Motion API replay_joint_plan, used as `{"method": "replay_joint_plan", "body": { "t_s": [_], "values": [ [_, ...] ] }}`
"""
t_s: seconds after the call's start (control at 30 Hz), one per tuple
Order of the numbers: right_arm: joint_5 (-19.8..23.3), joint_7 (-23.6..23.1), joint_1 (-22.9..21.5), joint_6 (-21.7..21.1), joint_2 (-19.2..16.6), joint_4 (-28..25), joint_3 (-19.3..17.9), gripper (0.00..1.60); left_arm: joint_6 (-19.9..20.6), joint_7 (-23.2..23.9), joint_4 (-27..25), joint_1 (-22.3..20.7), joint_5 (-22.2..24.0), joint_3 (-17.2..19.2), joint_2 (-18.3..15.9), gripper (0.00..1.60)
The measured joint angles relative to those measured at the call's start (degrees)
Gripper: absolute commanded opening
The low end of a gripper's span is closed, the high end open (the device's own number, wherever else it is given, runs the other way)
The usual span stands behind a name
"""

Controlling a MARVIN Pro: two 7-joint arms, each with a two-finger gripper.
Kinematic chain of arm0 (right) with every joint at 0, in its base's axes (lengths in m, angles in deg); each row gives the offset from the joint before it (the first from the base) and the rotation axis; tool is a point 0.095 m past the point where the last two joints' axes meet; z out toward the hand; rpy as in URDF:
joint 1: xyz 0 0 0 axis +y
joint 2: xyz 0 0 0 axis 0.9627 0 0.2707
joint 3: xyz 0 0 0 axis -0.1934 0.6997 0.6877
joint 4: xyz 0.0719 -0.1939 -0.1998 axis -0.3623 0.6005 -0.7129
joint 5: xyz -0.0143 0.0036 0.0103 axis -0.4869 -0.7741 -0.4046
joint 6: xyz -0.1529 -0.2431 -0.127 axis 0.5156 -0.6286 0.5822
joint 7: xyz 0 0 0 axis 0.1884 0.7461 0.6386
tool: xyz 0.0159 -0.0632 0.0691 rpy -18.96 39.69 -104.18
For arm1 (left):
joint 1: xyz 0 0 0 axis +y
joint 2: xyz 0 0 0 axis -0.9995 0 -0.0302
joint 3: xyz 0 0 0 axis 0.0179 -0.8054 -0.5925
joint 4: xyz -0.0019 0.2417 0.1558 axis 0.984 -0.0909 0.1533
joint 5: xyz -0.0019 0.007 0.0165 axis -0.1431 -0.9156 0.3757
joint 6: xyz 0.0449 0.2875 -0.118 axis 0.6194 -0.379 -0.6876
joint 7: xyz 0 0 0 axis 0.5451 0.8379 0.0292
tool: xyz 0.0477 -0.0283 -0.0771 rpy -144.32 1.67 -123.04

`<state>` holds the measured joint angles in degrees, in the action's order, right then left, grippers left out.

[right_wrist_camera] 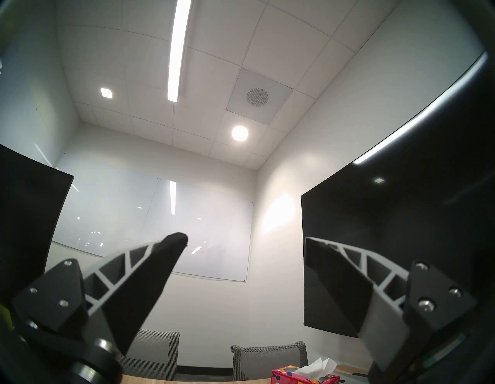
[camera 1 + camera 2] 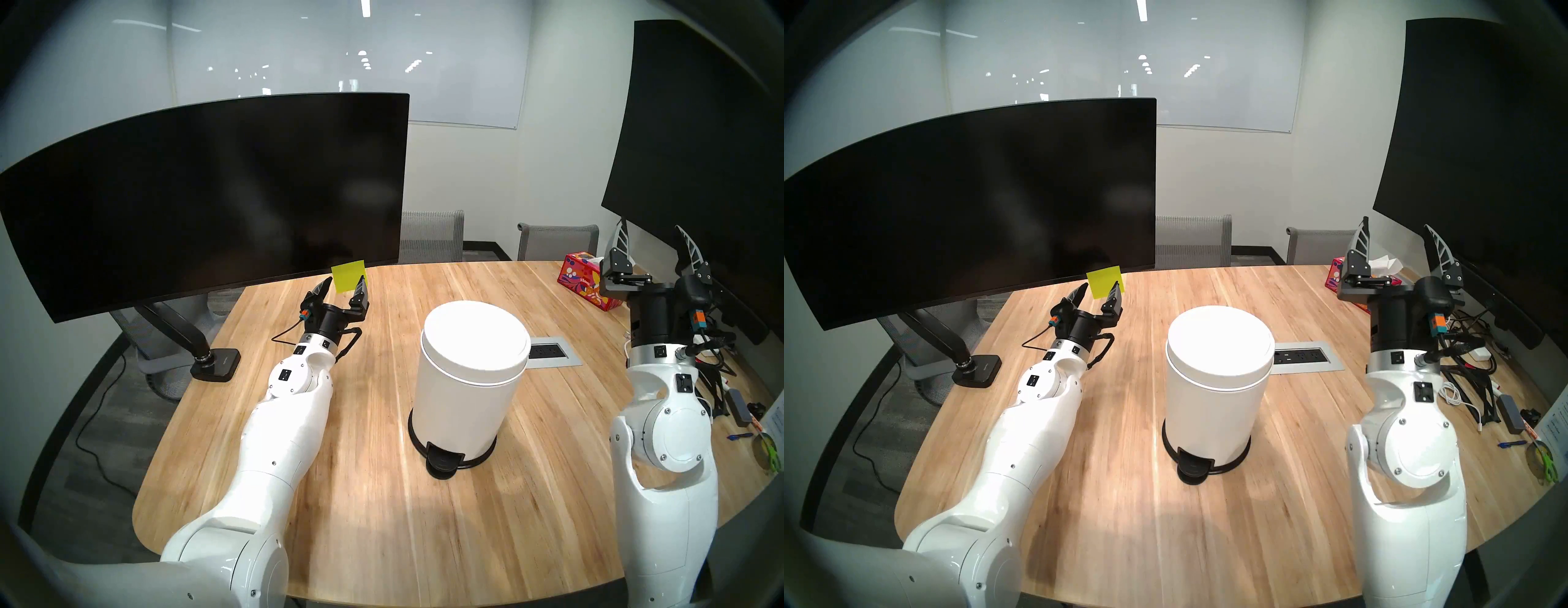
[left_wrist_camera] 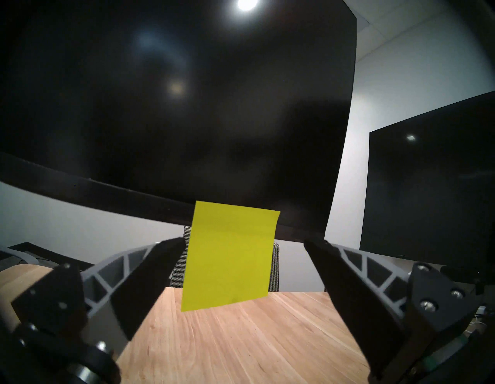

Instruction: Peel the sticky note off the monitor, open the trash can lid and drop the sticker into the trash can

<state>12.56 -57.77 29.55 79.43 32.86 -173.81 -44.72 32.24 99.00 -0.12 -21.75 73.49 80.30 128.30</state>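
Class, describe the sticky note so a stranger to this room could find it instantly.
Start at the wide curved monitor on the wooden table's left side. At its lower edge near the right corner hangs the sticky note, the only bright yellow-green thing among black and white gear.

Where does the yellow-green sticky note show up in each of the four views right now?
Head stereo left: sticky note left of centre, hanging from the curved monitor's bottom edge.
Head stereo right: same place, further left.
Left wrist: lower centre, between the open fingers of the left gripper.
Right wrist: just a sliver at the far left edge, low down.
Shared landmark: the monitor's bottom edge.
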Motion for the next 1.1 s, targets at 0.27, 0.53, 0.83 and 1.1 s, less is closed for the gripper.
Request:
{"method": "replay_joint_plan", "body": {
  "t_s": [0.27, 0.53, 0.83, 1.1],
  "values": [
    [0.0, 0.0, 0.0, 0.0, 0.0, 0.0, 0.0, 1.6, -1.5, -1.4, 2.2, -0.2, -1.5, -0.4, 0.4, 1.6],
    [0.0, 0.0, 0.0, 0.0, 0.0, 0.0, 0.0, 1.6, -2.6, -3.3, 4.5, -1.2, -2.6, 0.3, 0.5, 1.6],
    [0.0, 0.0, 0.0, 0.0, 0.0, 0.0, 0.0, 1.6, -3.3, -3.3, 6.5, -3.0, -3.2, 1.1, -0.1, 1.6],
    [0.0, 0.0, 0.0, 0.0, 0.0, 0.0, 0.0, 1.6, -3.8, -2.5, 7.6, -3.8, -3.2, 0.3, 0.5, 1.6]
  ]
}}
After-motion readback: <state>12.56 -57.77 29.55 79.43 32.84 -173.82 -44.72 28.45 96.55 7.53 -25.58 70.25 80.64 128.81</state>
